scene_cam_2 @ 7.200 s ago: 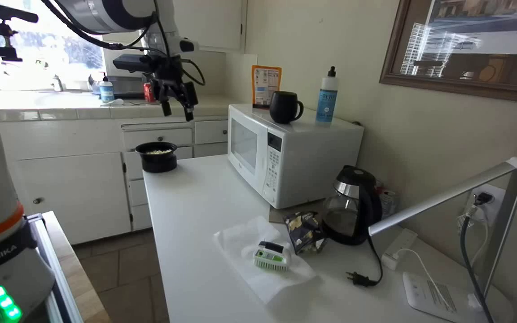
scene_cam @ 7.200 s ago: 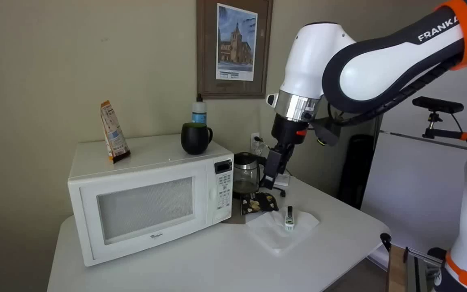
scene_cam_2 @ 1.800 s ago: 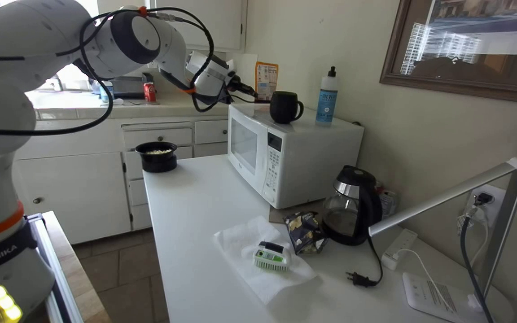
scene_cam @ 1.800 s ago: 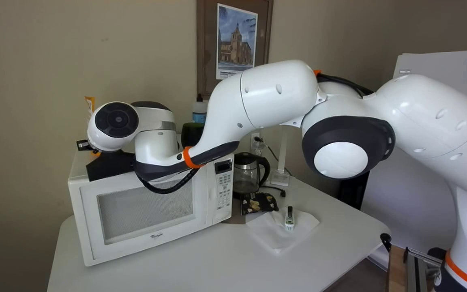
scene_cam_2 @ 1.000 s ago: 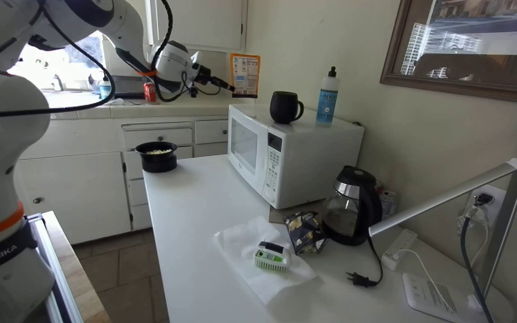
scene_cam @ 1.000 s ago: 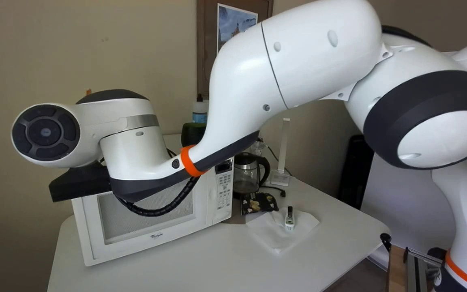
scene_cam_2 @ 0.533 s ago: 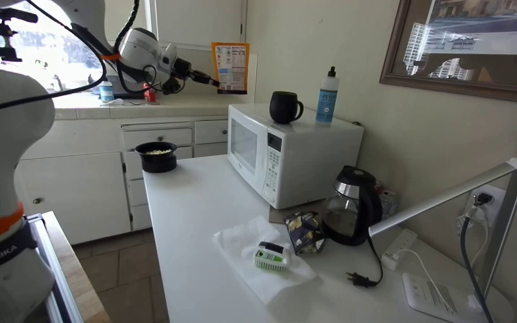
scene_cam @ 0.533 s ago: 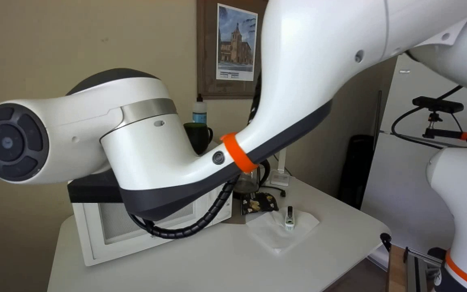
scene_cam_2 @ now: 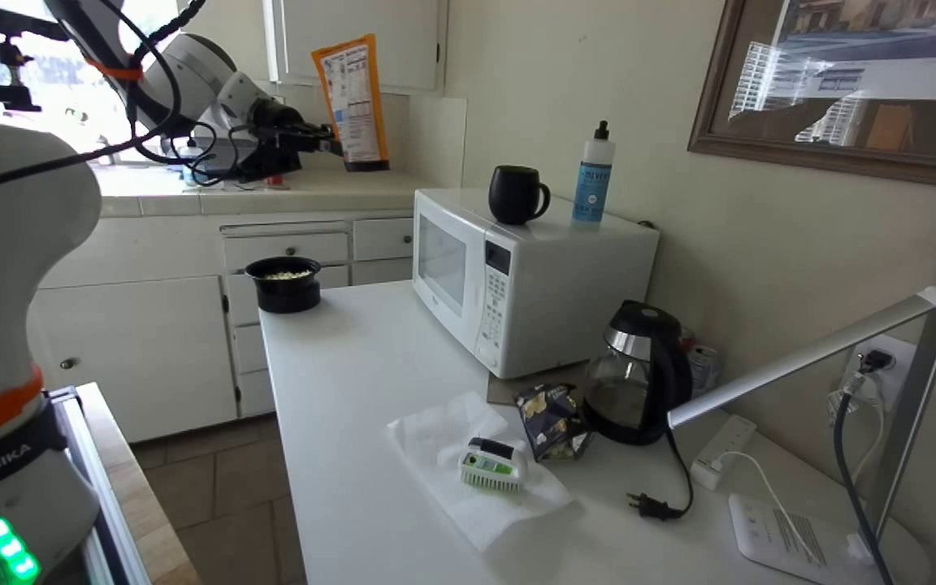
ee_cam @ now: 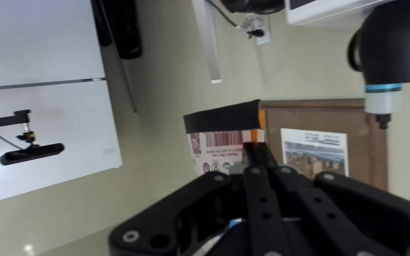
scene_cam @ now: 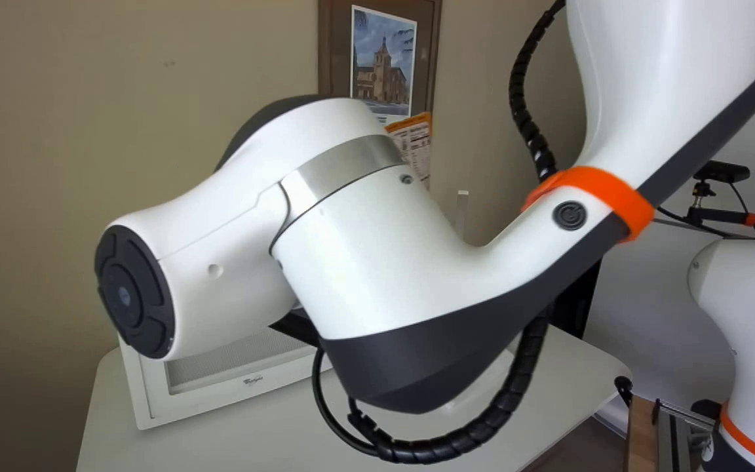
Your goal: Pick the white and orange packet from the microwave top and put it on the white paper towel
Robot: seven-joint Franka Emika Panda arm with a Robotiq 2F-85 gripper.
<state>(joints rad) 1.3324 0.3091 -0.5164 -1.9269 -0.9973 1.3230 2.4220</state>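
Custody of the white and orange packet [scene_cam_2: 356, 101] has passed from the microwave [scene_cam_2: 574, 305] to the gripper [scene_cam_2: 335, 145]: some seconds ago the packet stood on the microwave top, and now it hangs in the air, well apart from that top, its upper end leaning over. We see the gripper narrow, its fingers [ee_cam: 261, 186] brought together on one edge of the packet just above its dark lower end, and we take that as a working hold. Half a second back the packet hung nearly upright; since then it has tipped and swung, and in an exterior view the arm [scene_cam: 364, 255] has moved across, so that the packet's top now shows past it, in front of the framed picture [scene_cam: 384, 59]. For the task, we judge the pick done and the carry under way, with the placing all to come. The white paper towel [scene_cam_2: 423, 435] lies on the table [scene_cam_2: 330, 366] as it did, a brush [scene_cam_2: 491, 470] resting on it, so we think the next stretch calls for turning to the towel, coming down, and choosing the bare part beside the brush. Our worry is a grip so near the edge: the packet will likely flex or pivot about that pinch if the arm hurries, and a low path could clip the mug [scene_cam_2: 513, 195] on the microwave. How full the packet is, we cannot tell from these views
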